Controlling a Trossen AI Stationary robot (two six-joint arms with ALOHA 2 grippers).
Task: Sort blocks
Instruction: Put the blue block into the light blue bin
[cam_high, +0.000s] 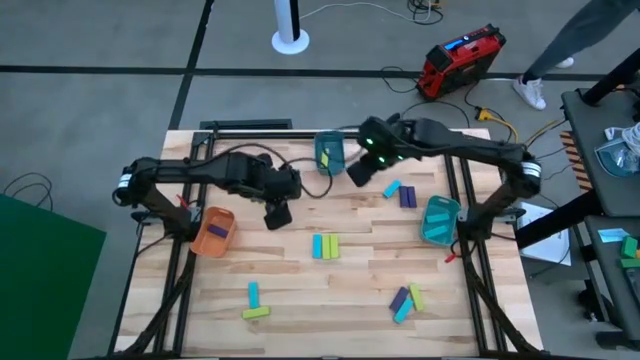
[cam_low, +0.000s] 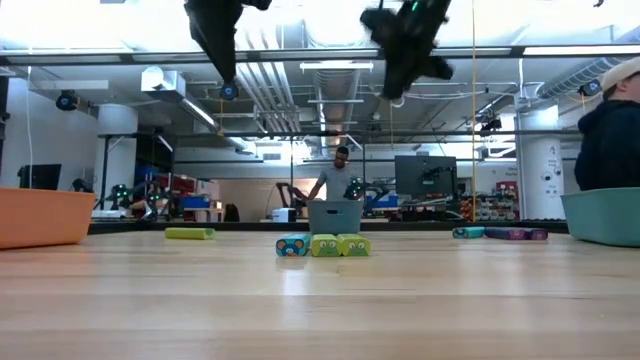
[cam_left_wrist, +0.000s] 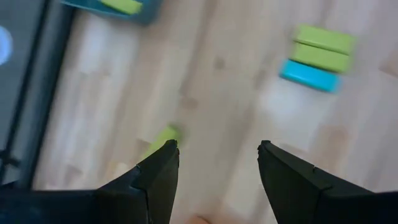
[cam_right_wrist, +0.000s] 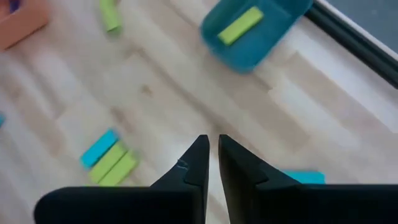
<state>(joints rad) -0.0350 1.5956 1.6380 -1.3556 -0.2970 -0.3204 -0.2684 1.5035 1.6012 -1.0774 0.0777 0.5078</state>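
Sorting continues: blocks (cam_high: 325, 246) lie scattered across the table (cam_high: 300, 290), looking light, stiff and smooth; grip across the narrow sides. Left gripper (cam_left_wrist: 217, 155) half open, empty; right gripper (cam_right_wrist: 212, 149) closed, empty.

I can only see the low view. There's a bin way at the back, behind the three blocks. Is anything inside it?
Observer: Yes, one yellow-green block lies in that teal bin.
Operator: Is the right gripper holding a block?
Observer: No. The right gripper has its jaws shut on nothing.
Operator: What about the orange bin?
Observer: A purple block lies in the orange bin.
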